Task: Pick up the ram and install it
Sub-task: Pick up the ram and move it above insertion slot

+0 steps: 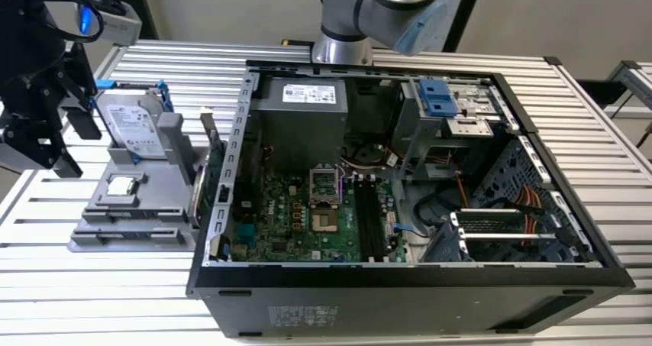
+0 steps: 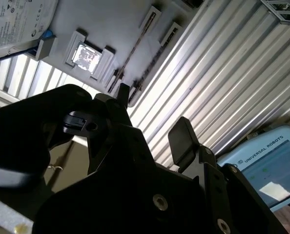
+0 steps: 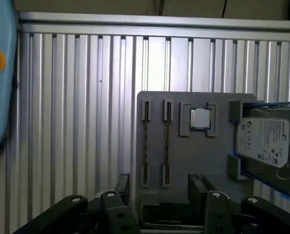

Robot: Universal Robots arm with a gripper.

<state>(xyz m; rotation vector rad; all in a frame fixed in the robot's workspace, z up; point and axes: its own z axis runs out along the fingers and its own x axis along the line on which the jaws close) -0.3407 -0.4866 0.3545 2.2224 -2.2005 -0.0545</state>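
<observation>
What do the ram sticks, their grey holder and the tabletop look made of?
Ram sticks: thin, dark, speckled edges, likely circuit board seen edge-on. Holder: uniform matte grey with moulded slots, probably plastic. Tabletop: ribbed silver slats with a bright sheen, likely aluminium.

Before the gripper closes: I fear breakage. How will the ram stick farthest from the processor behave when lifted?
The ram stick is a thin board standing on edge in the grey holder, so probably light and stiff, yet fragile if bent sideways. Brackets hold only its ends, so it may tip if the open gripper grips off-centre.
</observation>
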